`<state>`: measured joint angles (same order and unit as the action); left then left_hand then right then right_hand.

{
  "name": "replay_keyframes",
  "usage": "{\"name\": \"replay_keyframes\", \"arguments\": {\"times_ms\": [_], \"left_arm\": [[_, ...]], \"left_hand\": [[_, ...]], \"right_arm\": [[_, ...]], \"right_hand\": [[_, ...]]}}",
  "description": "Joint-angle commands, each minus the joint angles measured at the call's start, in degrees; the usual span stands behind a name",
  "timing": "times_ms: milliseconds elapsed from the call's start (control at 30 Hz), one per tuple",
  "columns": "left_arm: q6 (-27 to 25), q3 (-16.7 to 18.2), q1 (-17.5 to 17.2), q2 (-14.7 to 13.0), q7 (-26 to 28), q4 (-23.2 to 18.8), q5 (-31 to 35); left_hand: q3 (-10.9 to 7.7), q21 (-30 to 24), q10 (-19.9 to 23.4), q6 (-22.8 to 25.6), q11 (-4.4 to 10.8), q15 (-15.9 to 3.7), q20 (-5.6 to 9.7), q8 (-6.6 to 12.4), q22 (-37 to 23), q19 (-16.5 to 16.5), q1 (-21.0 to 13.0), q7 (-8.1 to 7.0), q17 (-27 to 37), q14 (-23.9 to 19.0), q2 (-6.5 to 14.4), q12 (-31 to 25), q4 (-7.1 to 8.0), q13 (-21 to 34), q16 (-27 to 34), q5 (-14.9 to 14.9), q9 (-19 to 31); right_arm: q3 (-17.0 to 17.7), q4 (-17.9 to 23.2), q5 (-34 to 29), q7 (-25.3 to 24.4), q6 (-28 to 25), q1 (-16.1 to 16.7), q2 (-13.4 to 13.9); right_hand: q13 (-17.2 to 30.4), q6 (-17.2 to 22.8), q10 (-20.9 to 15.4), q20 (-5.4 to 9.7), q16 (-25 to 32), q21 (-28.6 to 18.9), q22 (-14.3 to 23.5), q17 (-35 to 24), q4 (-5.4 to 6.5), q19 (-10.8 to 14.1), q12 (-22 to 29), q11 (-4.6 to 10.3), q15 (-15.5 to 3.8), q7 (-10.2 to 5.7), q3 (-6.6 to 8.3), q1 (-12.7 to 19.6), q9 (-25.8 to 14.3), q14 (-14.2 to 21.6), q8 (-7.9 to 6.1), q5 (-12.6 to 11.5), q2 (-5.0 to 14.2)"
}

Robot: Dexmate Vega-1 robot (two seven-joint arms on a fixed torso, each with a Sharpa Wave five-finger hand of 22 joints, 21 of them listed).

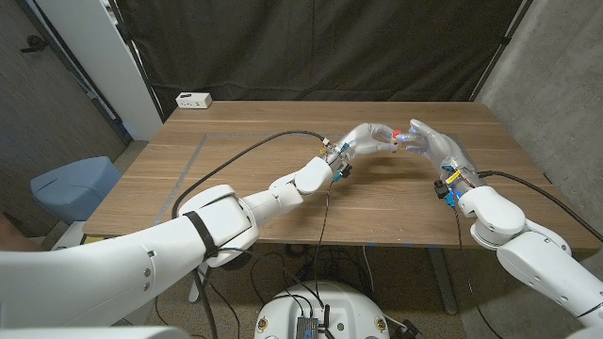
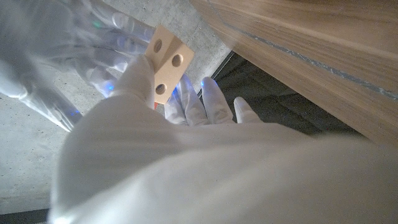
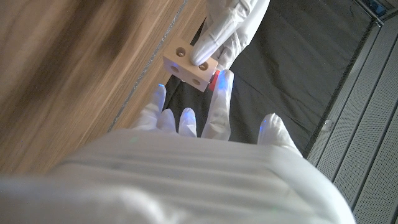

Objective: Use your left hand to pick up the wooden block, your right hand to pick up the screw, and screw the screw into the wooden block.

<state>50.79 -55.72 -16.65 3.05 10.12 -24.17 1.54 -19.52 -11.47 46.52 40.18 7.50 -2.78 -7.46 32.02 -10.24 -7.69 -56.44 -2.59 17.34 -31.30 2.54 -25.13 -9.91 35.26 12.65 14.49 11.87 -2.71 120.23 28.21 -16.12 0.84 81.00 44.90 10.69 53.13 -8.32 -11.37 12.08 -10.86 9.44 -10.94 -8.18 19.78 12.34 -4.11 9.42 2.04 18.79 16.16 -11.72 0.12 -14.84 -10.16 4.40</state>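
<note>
Both hands are raised above the far middle of the table and meet fingertip to fingertip. My left hand [image 1: 366,139] pinches a small pale wooden block [image 2: 166,62] with round holes in its faces; the block [image 3: 189,65] also shows from the other arm. My right hand [image 1: 431,143] reaches to a red-headed screw [image 1: 397,133] in the block. In the right wrist view the screw [image 3: 215,79] sits at the block's edge beside my right hand's fingers [image 3: 219,102]. The screw's shaft is hidden. In the left wrist view my right hand [image 2: 68,43] shows blurred beyond the block.
A white box [image 1: 194,100] lies at the table's [image 1: 283,217] far left corner. A thin tape line [image 1: 200,155] runs along the left part of the table. A blue seat [image 1: 71,184] stands beside the table's left edge. A dark curtain hangs behind.
</note>
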Motion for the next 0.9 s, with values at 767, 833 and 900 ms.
{"name": "replay_keyframes", "arguments": {"times_ms": [767, 833, 900], "left_arm": [[0.6, 0.3, -0.8, -0.7, 0.6, -1.7, 1.3], [0.6, 0.4, -0.9, -0.8, 0.6, -1.9, 1.4], [0.5, 0.4, -1.0, -0.9, 0.7, -2.1, 1.5]], "left_hand": [[-1.39, -0.1, 5.6, 12.1, 4.89, -5.48, 0.30, 0.23, -0.1, -0.2, 0.8, -3.20, 0.1, -0.3, 1.8, -3.3, 1.12, 0.9, 0.2, 0.4, 0.2], [-1.43, -0.1, 5.6, 12.1, 4.90, -5.48, 0.33, 0.24, -0.1, -0.2, 0.8, -3.25, 0.1, -0.3, 1.8, -3.3, 1.10, 0.9, 0.2, 0.4, 0.2], [-1.43, -0.1, 5.6, 12.1, 4.90, -5.43, 0.32, 0.23, -0.1, -0.2, 0.8, -3.22, 0.1, -0.3, 1.8, -3.3, 1.09, 0.9, 0.1, 0.4, 0.2]], "right_arm": [[2.1, -1.7, -1.0, -1.0, 0.6, 0.5, -1.7], [1.9, -2.1, -0.5, -0.5, 0.5, 0.0, -1.7], [1.7, -2.5, -0.7, -0.1, 0.8, -0.3, -1.5]], "right_hand": [[0.2, -6.1, 1.2, -0.77, -0.1, 0.2, 0.1, -0.1, -0.37, 0.6, -1.1, -1.11, 0.74, -1.13, 0.12, 0.5, -0.3, 0.6, 2.83, 0.0, -0.09], [0.2, -6.6, 1.6, -0.38, -0.2, 0.3, 0.1, -0.1, -0.35, 0.3, -1.3, -1.27, 0.79, -1.12, 0.09, 0.5, -0.3, 0.4, 3.00, 0.0, -0.12], [0.2, -7.7, 2.3, 0.49, -0.5, 0.5, 0.1, -0.1, -0.31, -0.2, -1.5, -1.16, 0.84, -1.30, 0.04, 0.4, -0.4, -0.1, 3.37, 0.0, -0.19]]}}
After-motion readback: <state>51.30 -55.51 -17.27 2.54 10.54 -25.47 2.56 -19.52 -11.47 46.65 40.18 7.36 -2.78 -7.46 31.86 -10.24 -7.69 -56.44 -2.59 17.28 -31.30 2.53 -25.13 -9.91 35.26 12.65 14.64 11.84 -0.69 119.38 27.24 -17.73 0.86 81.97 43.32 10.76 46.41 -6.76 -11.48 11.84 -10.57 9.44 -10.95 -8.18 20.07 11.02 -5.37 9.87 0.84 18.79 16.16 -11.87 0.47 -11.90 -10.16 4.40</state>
